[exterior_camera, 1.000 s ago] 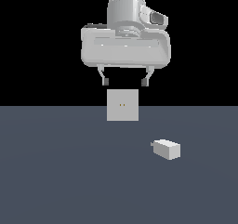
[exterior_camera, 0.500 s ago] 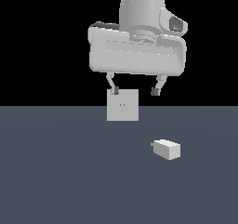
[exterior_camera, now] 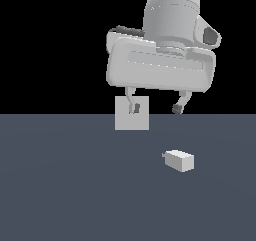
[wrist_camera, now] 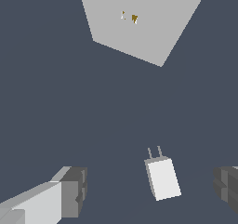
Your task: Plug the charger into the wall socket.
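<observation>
- The charger (exterior_camera: 179, 160) lies flat on the floor (exterior_camera: 65, 195) at lower right of centre in the exterior view, its prong end turned toward the exterior view's left.
- In the wrist view the charger (wrist_camera: 162, 177) shows two thin prongs aimed roughly toward the socket (wrist_camera: 142, 18).
- The socket (exterior_camera: 132, 113) stands upright at mid-frame in the exterior view, well apart from the charger; its orange dots are faint there, so their detail is uncertain.
- The gripper (exterior_camera: 154, 107) hangs above the floor, fingers spread wide and released, holding nothing.
- One fingertip (exterior_camera: 134, 107) overlaps the socket in the exterior view; whether they touch cannot be told.
</observation>
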Motion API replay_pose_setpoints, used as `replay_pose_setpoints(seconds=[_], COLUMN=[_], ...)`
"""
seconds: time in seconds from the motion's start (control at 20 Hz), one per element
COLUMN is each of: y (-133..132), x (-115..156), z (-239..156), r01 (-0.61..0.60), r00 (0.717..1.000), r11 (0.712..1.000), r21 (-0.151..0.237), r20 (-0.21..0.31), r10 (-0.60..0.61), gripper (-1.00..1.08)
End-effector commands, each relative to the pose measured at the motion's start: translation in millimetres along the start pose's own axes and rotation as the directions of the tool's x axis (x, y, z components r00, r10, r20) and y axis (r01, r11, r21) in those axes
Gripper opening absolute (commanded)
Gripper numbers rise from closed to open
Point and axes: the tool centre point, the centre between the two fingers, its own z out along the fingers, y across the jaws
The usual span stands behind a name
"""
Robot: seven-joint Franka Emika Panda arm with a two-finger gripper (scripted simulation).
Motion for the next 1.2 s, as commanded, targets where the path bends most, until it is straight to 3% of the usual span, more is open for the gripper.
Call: replay_pose_setpoints(seconds=[0.0, 0.7, 1.15], y=[4, 24, 32], x=[-5, -25, -31], z=[4, 27, 37], r01=[0.022, 0.137, 0.180], r00=[1.000, 0.985, 0.974], r11=[1.000, 0.990, 0.983], r21=[0.004, 0.028, 0.035], r20=[-0.018, -0.113, -0.147], r10=[-0.022, -0.133, -0.173], gripper=[1.00, 1.00, 1.00])
